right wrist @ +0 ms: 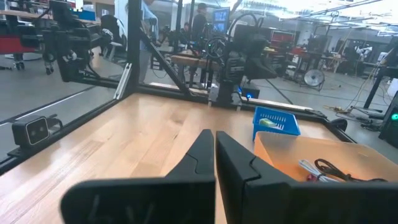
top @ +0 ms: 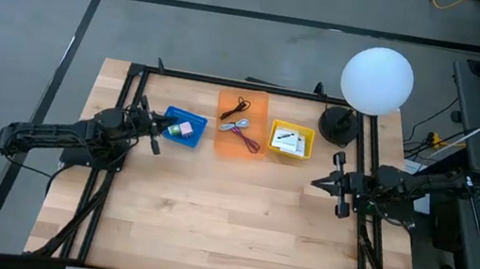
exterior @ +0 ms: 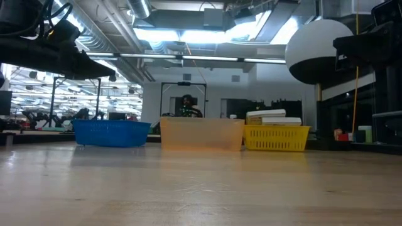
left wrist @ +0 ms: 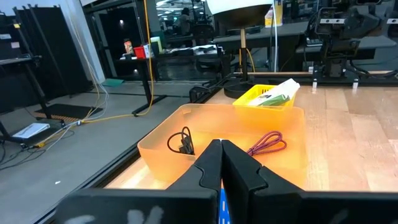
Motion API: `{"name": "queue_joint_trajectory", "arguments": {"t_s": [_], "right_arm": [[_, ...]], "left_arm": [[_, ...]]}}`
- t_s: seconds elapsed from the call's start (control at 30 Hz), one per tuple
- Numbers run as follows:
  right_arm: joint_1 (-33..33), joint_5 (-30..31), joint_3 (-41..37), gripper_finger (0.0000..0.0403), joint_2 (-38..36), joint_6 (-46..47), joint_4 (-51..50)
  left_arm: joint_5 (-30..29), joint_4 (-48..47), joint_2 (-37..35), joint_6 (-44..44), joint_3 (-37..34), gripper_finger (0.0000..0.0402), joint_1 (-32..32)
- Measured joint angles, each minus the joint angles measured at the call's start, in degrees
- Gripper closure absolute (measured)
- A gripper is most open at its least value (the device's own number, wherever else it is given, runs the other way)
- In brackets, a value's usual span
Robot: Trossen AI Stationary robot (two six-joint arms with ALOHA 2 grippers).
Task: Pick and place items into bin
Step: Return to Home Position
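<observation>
From above, I am holding my left gripper [top: 165,126] over the left part of the blue bin [top: 199,121]. My right gripper [top: 319,182] is hovering near the table's right edge, apart from the yellow bin [top: 294,126]. The three bins are standing in a row along the table's back edge, with the orange bin [top: 258,109] between the other two. Pink and green pieces [top: 184,129] are lying in the blue one, a black cable [top: 236,107] and a reddish cable [top: 242,131] in the orange one, and white cards [top: 287,139] in the yellow one.

From table height, the bins are showing side by side. The white cards are sticking up above the yellow rim, and a white lamp globe [exterior: 317,50] is showing above and to the right of them.

Through my left wrist, my fingers [left wrist: 208,163] are pressing together and gripping nothing. They are pointing at the orange bin with both cables in it.

Through my right wrist, my fingers [right wrist: 199,152] are closing to a hairline gap, empty. They are facing across bare wood towards the blue and orange bins.
</observation>
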Motion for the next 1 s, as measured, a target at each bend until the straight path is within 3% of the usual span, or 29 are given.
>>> {"name": "queue_joint_trajectory", "arguments": {"t_s": [1.0], "right_arm": [[3.0, 1.5, 0.0, 0.0402, 0.1, 0.0, -0.2]], "left_arm": [[0.0, 0.0, 0.0, 0.0, 0.0, 0.0398, 0.0]]}}
